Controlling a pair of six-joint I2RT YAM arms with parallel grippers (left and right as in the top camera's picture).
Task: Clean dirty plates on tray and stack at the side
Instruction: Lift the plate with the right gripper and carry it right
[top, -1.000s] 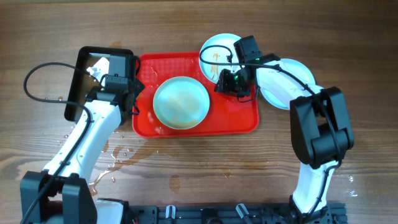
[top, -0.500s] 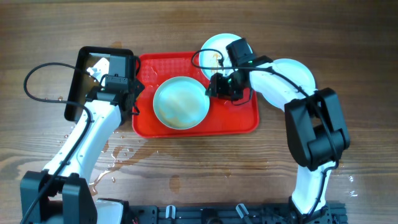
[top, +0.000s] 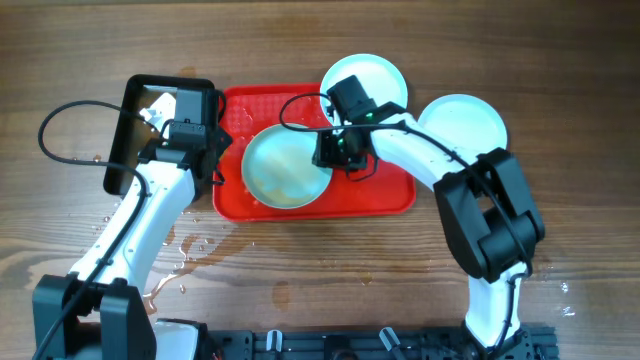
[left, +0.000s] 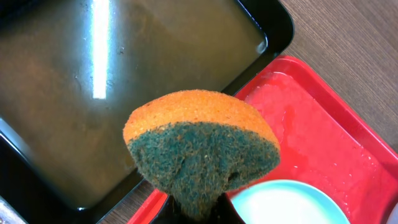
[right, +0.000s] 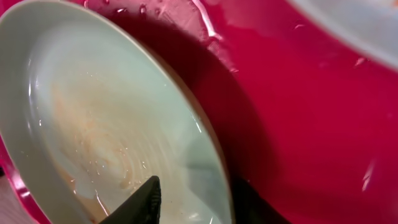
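Observation:
On the red tray (top: 390, 190) lies one pale plate (top: 285, 165) with brown smears (right: 93, 106). My right gripper (top: 335, 152) is at that plate's right rim. In the right wrist view the right gripper (right: 199, 202) straddles the rim and is closing on it, one finger on the inner face and the other under the edge. A second plate (top: 365, 80) sits at the tray's back right corner, and a third plate (top: 462, 125) rests on the table to the right. My left gripper (top: 210, 148) is shut on an orange and green sponge (left: 202, 146), held over the tray's left edge (left: 323, 143).
A black metal pan (top: 130, 130) holding murky liquid (left: 93, 93) stands left of the tray. Water drops and puddles (top: 190, 260) spread on the wooden table at the front left.
My right gripper has moved left from the back right plate to the middle plate's rim, and its jaws have narrowed onto it. The left arm and sponge have not moved.

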